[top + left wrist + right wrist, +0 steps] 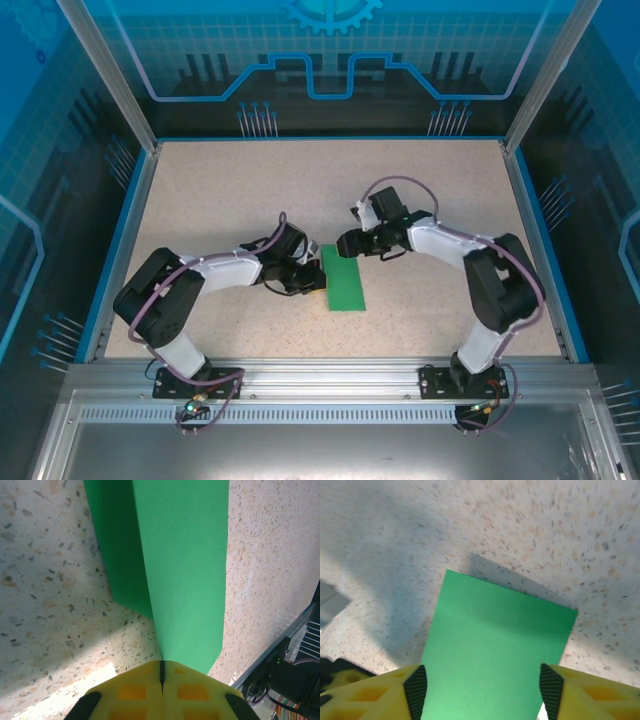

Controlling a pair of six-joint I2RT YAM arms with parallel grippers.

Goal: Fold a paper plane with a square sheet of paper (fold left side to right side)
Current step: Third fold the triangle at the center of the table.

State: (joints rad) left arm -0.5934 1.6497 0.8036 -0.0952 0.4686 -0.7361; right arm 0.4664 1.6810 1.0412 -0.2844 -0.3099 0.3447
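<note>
Green and folded to a narrow strip, the square sheet of paper (342, 281) lies mid-bench (200, 200). We find the left fingers (142, 692) pinched shut on its raised upper layer. The right fingers (415, 690) stand wide, with the strip's end seen between them.

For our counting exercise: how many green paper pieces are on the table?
1: a folded bright green paper sheet near the middle of the speckled beige table. Another underneath would be hidden.
</note>
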